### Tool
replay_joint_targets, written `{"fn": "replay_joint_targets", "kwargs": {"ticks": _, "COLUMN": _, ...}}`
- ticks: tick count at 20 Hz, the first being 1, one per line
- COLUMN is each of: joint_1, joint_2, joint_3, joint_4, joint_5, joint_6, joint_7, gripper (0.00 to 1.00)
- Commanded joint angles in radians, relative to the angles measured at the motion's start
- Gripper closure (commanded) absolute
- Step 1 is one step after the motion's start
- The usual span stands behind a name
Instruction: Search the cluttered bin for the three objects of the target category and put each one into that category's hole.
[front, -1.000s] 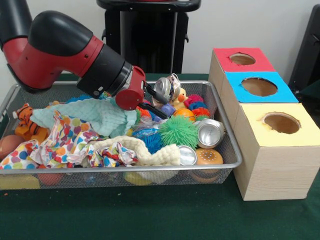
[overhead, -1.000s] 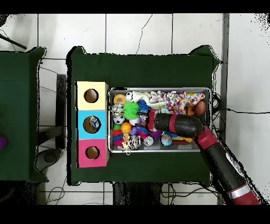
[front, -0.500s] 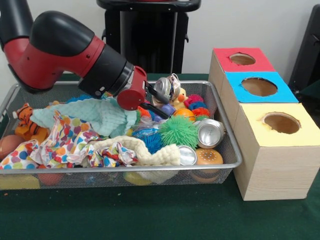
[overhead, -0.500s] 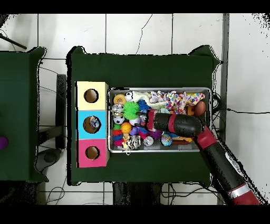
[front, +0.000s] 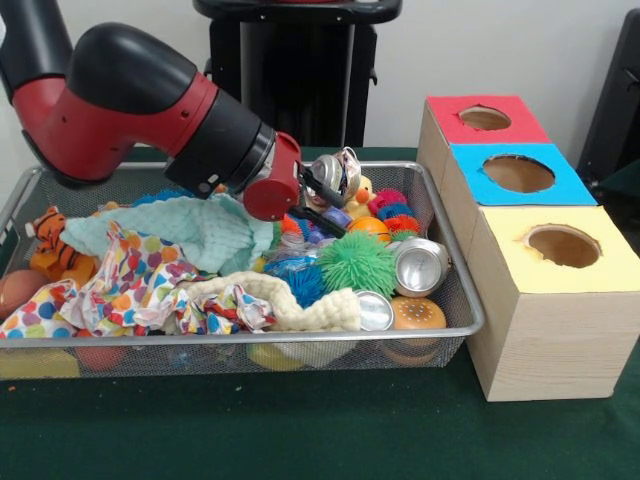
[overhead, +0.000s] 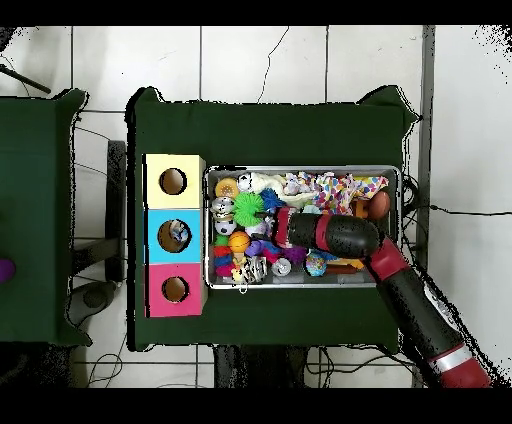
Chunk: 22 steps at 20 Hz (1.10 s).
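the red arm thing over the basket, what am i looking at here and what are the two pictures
It is a robot arm with a gripper at its tip. One picture looks across the table from the front, the other straight down from above.

On the green table stands a wire bin full of toys and cloths: a spiky green ball, metal cans, a toy tiger, a spotted cloth. Beside it stand three boxes with holes on top: red, blue, yellow.

The gripper reaches low over the toys near the bin's middle. It holds nothing.
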Motion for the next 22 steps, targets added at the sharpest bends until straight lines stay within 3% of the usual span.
{"fn": "replay_joint_targets", "kwargs": {"ticks": 1, "joint_1": 0.018, "joint_2": 0.013, "joint_3": -0.059, "joint_4": -0.147, "joint_5": 0.027, "joint_6": 0.003, "joint_7": 0.045, "gripper": 0.00}}
{"fn": "replay_joint_targets", "kwargs": {"ticks": 13, "joint_1": 0.034, "joint_2": 0.023, "joint_3": -0.064, "joint_4": -0.221, "joint_5": 0.021, "joint_6": 0.051, "joint_7": -0.026, "gripper": 0.00}}
{"fn": "replay_joint_targets", "kwargs": {"ticks": 22, "joint_1": 0.031, "joint_2": 0.020, "joint_3": -0.063, "joint_4": -0.216, "joint_5": 0.021, "joint_6": 0.047, "joint_7": -0.015, "gripper": 0.00}}
